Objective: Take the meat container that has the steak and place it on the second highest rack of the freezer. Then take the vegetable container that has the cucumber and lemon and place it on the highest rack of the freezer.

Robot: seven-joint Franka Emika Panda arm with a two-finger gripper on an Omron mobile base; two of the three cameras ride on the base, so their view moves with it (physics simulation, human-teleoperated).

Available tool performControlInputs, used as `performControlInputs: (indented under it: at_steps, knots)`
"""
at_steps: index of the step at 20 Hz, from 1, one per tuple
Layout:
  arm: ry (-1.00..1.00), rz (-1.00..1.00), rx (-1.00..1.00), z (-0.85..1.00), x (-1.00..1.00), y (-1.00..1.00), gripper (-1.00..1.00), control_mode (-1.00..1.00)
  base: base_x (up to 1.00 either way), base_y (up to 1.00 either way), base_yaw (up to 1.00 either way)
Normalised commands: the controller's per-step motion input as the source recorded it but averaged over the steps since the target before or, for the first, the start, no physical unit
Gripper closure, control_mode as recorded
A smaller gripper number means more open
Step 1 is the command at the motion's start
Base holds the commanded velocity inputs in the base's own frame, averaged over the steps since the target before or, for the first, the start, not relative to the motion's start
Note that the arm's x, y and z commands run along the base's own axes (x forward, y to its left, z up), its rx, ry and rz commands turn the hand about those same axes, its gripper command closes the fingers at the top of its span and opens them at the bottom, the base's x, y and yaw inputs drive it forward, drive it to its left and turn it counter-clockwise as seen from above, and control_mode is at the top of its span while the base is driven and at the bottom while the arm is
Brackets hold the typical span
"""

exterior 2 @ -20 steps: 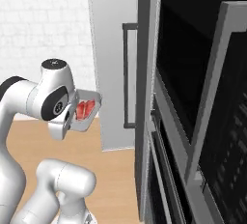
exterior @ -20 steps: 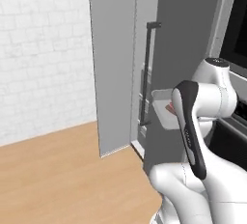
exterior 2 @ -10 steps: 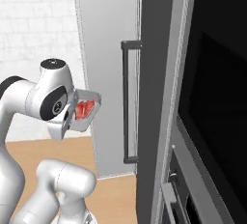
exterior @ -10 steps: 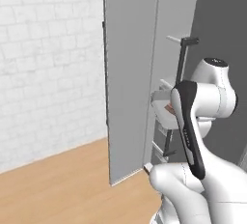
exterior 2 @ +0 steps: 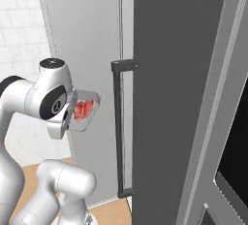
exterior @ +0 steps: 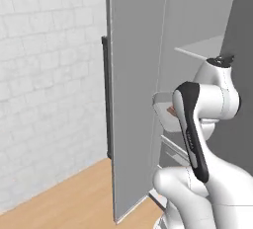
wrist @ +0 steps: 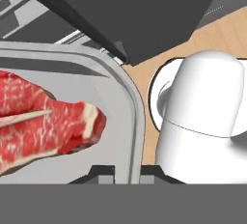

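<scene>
Beside the tall grey freezer door (exterior: 136, 90), the two-finger gripper (wrist: 126, 169) pinches the rim of a shallow grey plastic container (exterior 2: 85, 112) holding what looks like red marbled steak (wrist: 43, 124)

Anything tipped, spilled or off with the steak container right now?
Nothing stands out. The steak lies inside the meat container, nothing spilled. The gripper is shut on the container's rim, carrying it beside the open freezer door. The tray's slant in the right base view looks slight.
</scene>
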Motion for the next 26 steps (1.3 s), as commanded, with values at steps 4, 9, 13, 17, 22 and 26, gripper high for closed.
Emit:
performControlInputs:
  at_steps: [4, 9, 13, 17, 22, 26]
  knots:
    - [0.00, 0.00, 0.00, 0.00, 0.00, 0.00, 1.00, 1.00, 0.48, 0.13, -0.50]
    - [0.00, 0.00, 0.00, 0.00, 0.00, 0.00, 1.00, 1.00, 0.07, 0.28, -0.41]
    - [0.00, 0.00, 0.00, 0.00, 0.00, 0.00, 1.00, 1.00, 0.03, 0.55, -0.38]
    - [0.00, 0.00, 0.00, 0.00, 0.00, 0.00, 1.00, 1.00, 0.15, 0.64, -0.32]
    - [0.00, 0.00, 0.00, 0.00, 0.00, 0.00, 1.00, 1.00, 0.24, 0.40, -0.31]
    - [0.00, 0.00, 0.00, 0.00, 0.00, 0.00, 1.00, 1.00, 0.24, 0.66, -0.40]
